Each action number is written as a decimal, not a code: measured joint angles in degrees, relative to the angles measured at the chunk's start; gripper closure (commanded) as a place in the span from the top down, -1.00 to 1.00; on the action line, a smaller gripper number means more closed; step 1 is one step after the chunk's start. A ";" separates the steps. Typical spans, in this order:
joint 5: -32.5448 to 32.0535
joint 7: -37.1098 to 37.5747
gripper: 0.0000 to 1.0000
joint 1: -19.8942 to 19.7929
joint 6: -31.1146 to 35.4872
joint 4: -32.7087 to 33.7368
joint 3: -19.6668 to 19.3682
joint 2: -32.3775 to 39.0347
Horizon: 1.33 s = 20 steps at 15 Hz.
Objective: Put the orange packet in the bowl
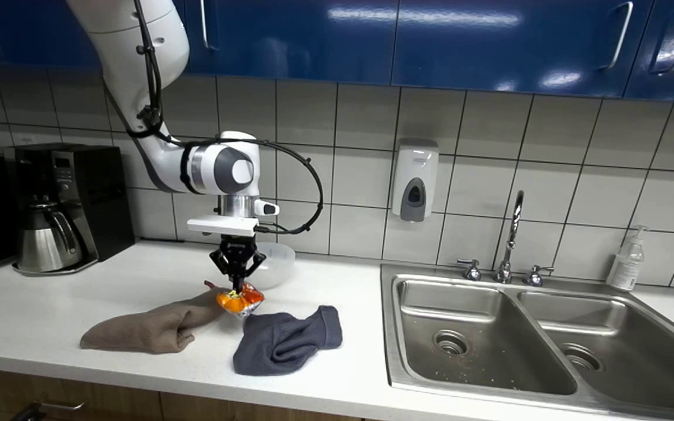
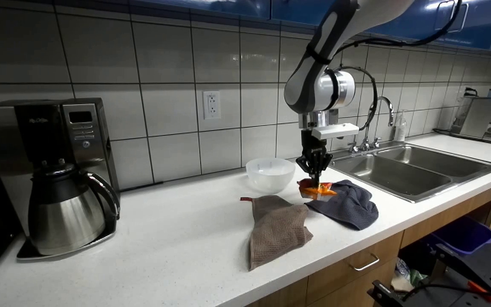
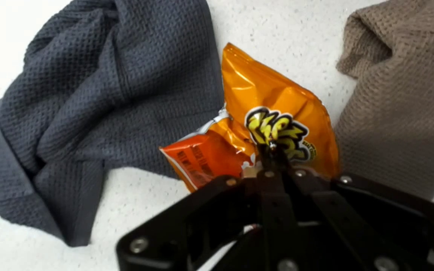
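Note:
The orange packet (image 1: 230, 303) is pinched in my gripper (image 1: 237, 289), whose fingers are closed together on its middle. In the other views the packet (image 2: 323, 190) also shows below the gripper (image 2: 315, 183). In the wrist view the crinkled packet (image 3: 296, 101) spreads out around the fingertips (image 3: 271, 148), orange with yellow lettering and a red part. It hangs low over the counter between the two cloths; the exact gap beneath it is hard to tell. The translucent white bowl (image 2: 270, 175) stands behind, near the wall. It is partly hidden behind the gripper in an exterior view (image 1: 278, 264).
A brown-grey cloth (image 2: 277, 230) and a dark blue-grey cloth (image 2: 352, 207) lie on the counter beside the packet. A steel double sink (image 1: 392, 327) with a faucet (image 1: 509, 240) is set in the counter. A coffee maker (image 2: 66, 179) with a steel carafe stands at the far end.

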 measured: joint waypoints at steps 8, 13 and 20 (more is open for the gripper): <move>3.63 -1.49 -1.00 -0.53 5.26 1.41 1.68 -4.45; 6.19 -2.00 -1.00 -0.61 13.79 1.42 3.07 -3.65; 6.42 -1.83 -1.00 -0.61 19.04 5.80 3.92 1.94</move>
